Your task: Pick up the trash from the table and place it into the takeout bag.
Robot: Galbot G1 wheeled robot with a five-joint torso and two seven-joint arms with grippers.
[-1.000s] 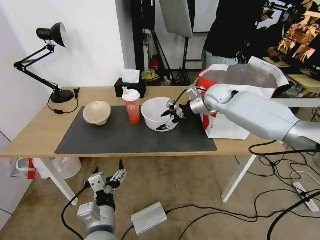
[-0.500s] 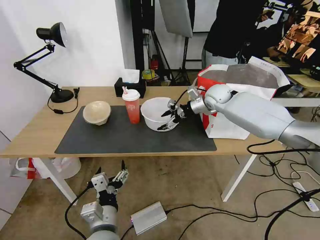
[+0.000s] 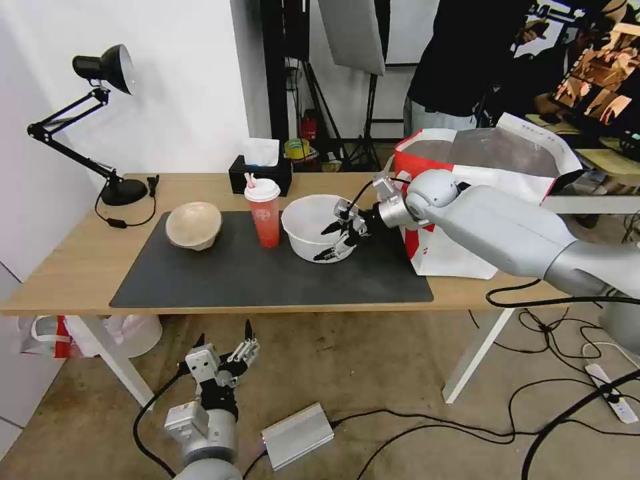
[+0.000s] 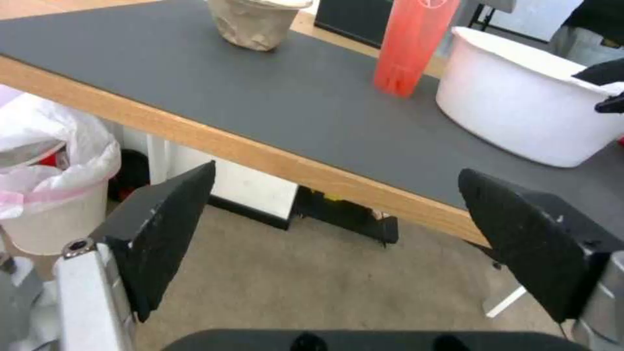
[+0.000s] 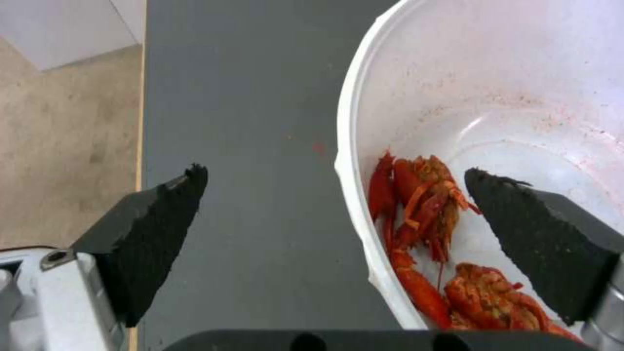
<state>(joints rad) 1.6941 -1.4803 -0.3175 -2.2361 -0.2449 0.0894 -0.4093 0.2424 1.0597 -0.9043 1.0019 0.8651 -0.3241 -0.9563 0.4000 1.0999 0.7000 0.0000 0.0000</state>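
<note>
On the table's (image 3: 80, 267) grey mat — beige bowl (image 3: 193, 225), red cup (image 3: 263, 212), white bowl (image 3: 308, 228) — beside the takeout bag (image 3: 467, 257).

Takeout bag (image 3: 467, 200) base behind right arm (image 3: 507, 230)

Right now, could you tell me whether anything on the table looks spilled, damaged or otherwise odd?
Nothing is spilled or tipped. The one oddity: the white bowl holds red crayfish shells, with the open right gripper straddling its rim.
</note>
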